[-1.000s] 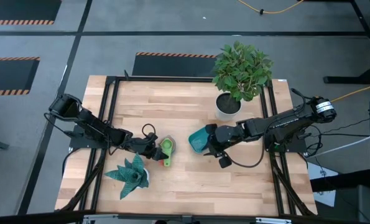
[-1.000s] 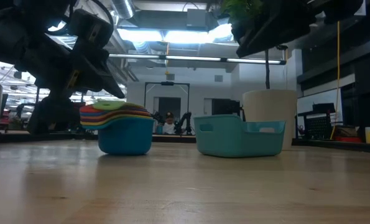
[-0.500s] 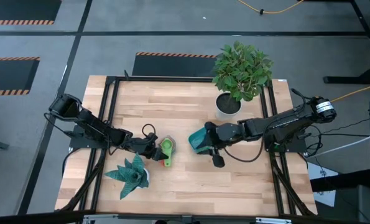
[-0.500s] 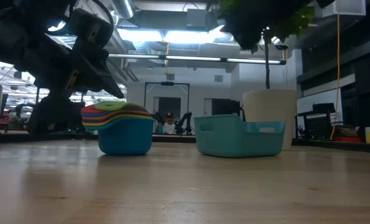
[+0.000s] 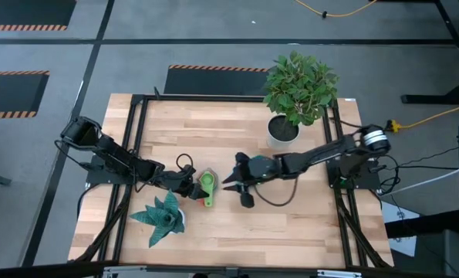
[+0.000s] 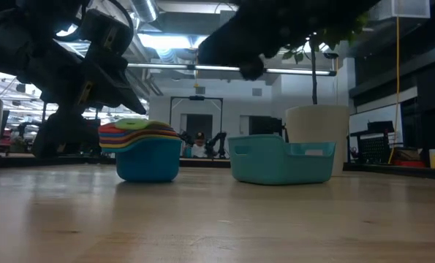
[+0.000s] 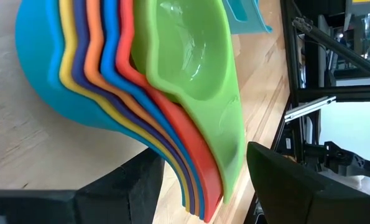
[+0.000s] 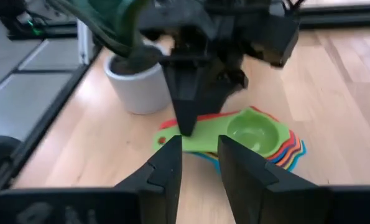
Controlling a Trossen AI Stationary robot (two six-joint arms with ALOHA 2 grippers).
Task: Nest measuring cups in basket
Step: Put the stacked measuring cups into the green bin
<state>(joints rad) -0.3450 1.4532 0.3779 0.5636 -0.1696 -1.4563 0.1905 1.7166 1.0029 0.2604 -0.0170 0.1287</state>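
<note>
The measuring cups (image 6: 140,150) stand nested in one stack on the table, green one on top (image 5: 207,185), light blue outermost. My left gripper (image 5: 194,190) is at their left, open, with one finger under and one finger over the stacked handles (image 7: 212,177). My right gripper (image 8: 200,163) is open and hovers above the table between the cups and the teal basket (image 6: 279,161), pointing at the cups (image 8: 250,134). In the high view my right gripper (image 5: 231,180) hides most of the basket. The basket's base rests on the table. My left gripper comes level at the free end of the stacked handles (image 7: 203,193), the lower finger (image 7: 135,183) close under the bottom handle and the upper finger (image 7: 278,171) just over the green one. I cannot tell whether either finger touches them. The stack stands upright on the table.
A white pot with a leafy plant (image 5: 285,130) stands behind the basket near the far right. A second white pot with a spiky teal plant (image 5: 161,216) sits near the table's near left. Bare wood lies along the near edge and the far left.
My right gripper has travelled toward the table's left, from the basket's right side across the basket toward the cups, with the arm stretching out.
</note>
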